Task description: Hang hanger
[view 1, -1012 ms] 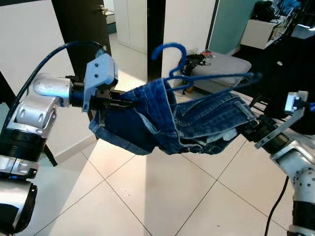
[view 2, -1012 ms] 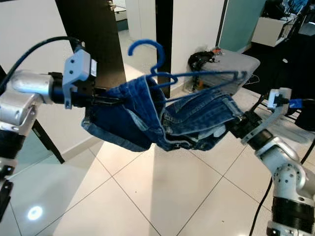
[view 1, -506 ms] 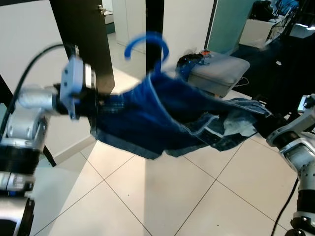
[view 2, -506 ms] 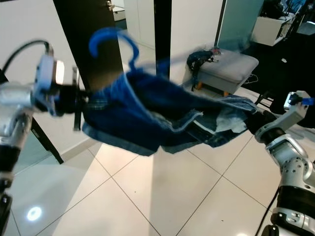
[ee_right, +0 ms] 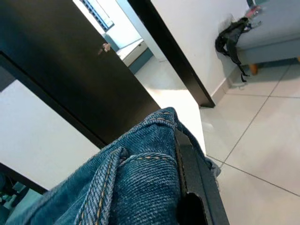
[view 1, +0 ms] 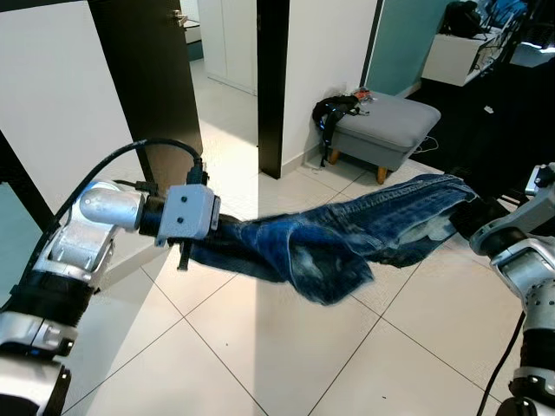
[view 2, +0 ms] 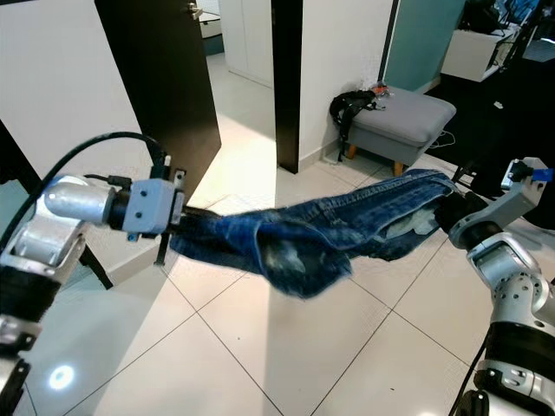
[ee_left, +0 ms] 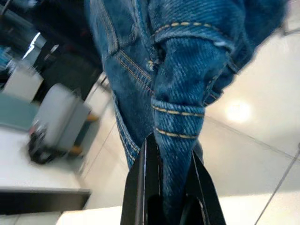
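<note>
You have a pair of blue denim jeans [view 1: 347, 238] stretched out in the air above the tiled floor, one end pinched in the left tool [ee_left: 168, 154] and the other in the right tool [ee_right: 185, 159]. The cloth sags in the middle, where a loose fold [view 1: 325, 273] hangs down, slightly blurred.

The left arm [view 1: 87, 234] is reaching forward and inward from the robot's left side, its forearm lying roughly level at mid-height. The left gripper [ee_left: 169, 154] is clamping its two black fingers [ee_left: 140, 187] onto a fold of denim. The right arm [view 1: 525, 260] is bending up from the robot's right side, and the right gripper [ee_right: 185, 187] is pinching denim against one black finger [ee_right: 197, 183].
</note>
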Robot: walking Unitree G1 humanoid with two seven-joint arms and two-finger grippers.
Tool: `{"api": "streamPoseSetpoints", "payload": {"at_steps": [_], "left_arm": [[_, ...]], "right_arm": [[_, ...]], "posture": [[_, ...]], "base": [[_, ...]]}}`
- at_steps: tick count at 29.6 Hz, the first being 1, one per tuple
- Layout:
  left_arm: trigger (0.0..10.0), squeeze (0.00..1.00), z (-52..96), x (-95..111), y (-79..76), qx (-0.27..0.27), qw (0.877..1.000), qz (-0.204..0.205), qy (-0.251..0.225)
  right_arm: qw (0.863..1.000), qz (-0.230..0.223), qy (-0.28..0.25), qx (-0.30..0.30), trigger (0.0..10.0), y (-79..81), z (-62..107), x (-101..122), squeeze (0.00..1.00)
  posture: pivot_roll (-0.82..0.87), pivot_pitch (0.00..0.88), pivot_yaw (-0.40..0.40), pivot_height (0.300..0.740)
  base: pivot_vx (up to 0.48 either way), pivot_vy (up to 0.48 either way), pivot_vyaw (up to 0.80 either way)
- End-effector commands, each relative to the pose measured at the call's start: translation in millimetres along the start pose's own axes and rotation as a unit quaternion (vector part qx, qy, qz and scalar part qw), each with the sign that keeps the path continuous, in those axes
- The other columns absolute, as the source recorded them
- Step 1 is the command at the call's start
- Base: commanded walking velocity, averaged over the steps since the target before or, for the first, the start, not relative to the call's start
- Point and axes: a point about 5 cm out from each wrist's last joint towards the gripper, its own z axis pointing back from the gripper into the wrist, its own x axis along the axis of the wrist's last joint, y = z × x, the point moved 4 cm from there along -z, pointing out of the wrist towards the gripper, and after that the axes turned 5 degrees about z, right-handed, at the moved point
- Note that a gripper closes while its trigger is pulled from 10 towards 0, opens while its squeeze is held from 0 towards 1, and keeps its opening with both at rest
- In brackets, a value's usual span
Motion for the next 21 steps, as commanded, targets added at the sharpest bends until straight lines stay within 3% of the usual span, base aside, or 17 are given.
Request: {"api": "streamPoseSetpoints", "payload": {"at_steps": [1,7,10,12,15,17,21], "left_arm": [[8.6,0.00,9.8,-10.2,3.8,0.011,0.999,-0.007,0.039],[8.9,0.00,16.0,-22.4,14.4,0.055,0.995,-0.016,0.079],[8.9,0.00,16.9,-20.1,14.7,0.060,0.996,-0.020,0.066],[8.9,0.00,19.0,-15.2,17.9,0.075,0.996,-0.023,0.043],[8.8,0.00,19.0,-13.0,18.6,0.079,0.996,-0.027,0.032],[8.7,0.00,15.2,-6.6,11.7,0.063,0.997,-0.041,0.007],[8.7,0.00,5.9,-1.2,-0.6,0.035,0.998,-0.055,-0.013]], "right_arm": [[1.000,0.006,-0.025,-0.001,0.0,1.0,0.6,14.8,0.00],[0.999,0.009,-0.034,-0.001,0.0,2.0,0.7,20.8,0.00],[0.999,0.012,-0.039,-0.012,0.0,-2.5,1.1,23.8,0.00],[0.997,0.007,-0.051,-0.057,0.0,-20.2,3.4,31.6,0.00],[0.995,0.000,-0.057,-0.083,0.0,-29.8,5.2,35.0,0.00],[0.990,-0.017,-0.067,-0.124,0.0,-45.7,8.7,40.0,0.00],[0.988,-0.026,-0.076,-0.132,0.0,-47.2,7.9,44.6,0.00]], "posture": [[-0.01,0.069,-0.001,0.740],[-0.01,0.068,0.002,0.740],[-0.01,0.066,0.001,0.740],[-0.01,0.065,0.001,0.740],[-0.01,0.063,-0.001,0.740],[-0.01,0.063,0.000,0.740],[0.00,0.060,-0.001,0.740]], "base": [[0.000,0.000,0.00],[0.000,0.000,0.00],[0.000,0.000,0.00],[0.000,0.000,0.00],[0.000,0.000,0.00],[0.000,0.000,0.00],[0.000,0.000,0.00]]}}
